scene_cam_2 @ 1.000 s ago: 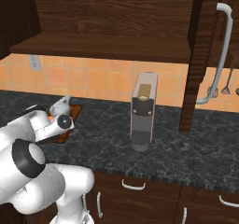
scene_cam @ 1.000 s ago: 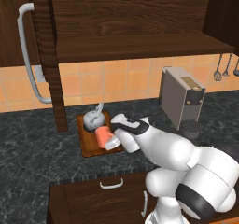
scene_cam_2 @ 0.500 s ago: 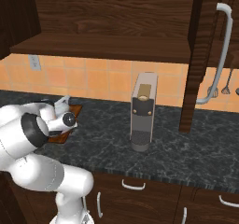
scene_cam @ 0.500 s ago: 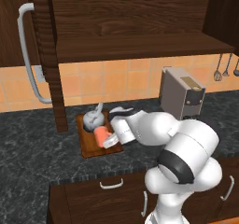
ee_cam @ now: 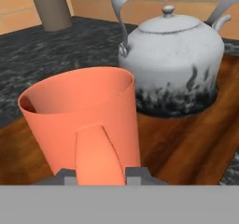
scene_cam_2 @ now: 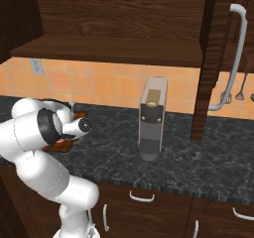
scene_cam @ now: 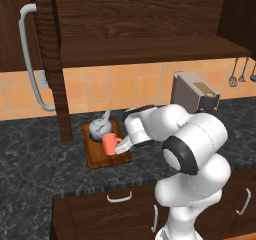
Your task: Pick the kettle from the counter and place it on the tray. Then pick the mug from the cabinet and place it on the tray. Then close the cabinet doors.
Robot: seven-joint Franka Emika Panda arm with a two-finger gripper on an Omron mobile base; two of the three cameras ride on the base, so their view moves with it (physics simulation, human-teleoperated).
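Fingertips (ee_cam: 133, 174) sat either side of the mug (ee_cam: 84, 120) handle, grip unclear, kettle (ee_cam: 175, 62) just beyond on the tray (ee_cam: 186, 139), cabinet doors (scene_cam: 17, 29) open above.

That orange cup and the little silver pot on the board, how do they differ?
The mug is plain orange-coral; the kettle is mottled silver-grey. The mug is open-topped with straight sides; the kettle is squat, rounded and lidded with a knob. The mug's handle is at its side, the kettle's arches overhead. Both stand upright on the wooden tray.
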